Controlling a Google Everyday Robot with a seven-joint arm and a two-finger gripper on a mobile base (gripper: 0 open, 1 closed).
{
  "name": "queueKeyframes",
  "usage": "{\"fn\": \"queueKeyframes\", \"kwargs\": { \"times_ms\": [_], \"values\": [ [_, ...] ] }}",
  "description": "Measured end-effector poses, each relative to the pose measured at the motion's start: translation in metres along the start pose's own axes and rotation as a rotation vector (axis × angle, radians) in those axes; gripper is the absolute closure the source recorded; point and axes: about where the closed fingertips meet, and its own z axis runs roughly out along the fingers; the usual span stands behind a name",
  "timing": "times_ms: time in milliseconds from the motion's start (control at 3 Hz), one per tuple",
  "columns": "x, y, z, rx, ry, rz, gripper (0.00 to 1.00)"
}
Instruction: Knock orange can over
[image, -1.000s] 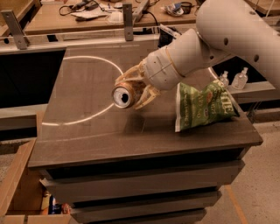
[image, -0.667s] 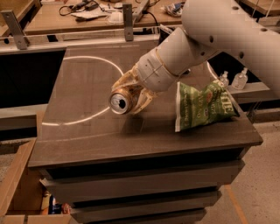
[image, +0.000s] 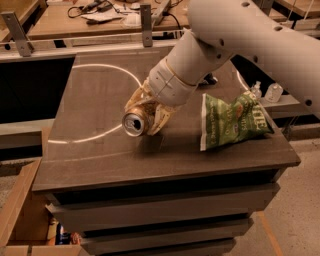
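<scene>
The orange can is tilted on its side, its silver top with the pull-tab facing the camera. It sits between the pale fingers of my gripper, held just above the dark table top. The gripper is opening around the can near the table's middle. My pale arm comes in from the upper right and hides the can's far end.
A green chip bag lies on the table to the right of the gripper. A white curved line marks the table top. Shelves with cables and small bottles stand behind. A cardboard box sits at lower left.
The gripper has carried the tilted can slightly left and toward the table's front. The arm has swung lower across the back of the table. The chip bag has not moved.
</scene>
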Motion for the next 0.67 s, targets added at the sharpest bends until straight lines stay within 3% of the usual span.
{"fn": "queueKeyframes", "kwargs": {
  "times_ms": [667],
  "values": [
    [-0.0032, 0.0015, 0.0067, -0.098, 0.057, -0.012, 0.35]
  ]
}}
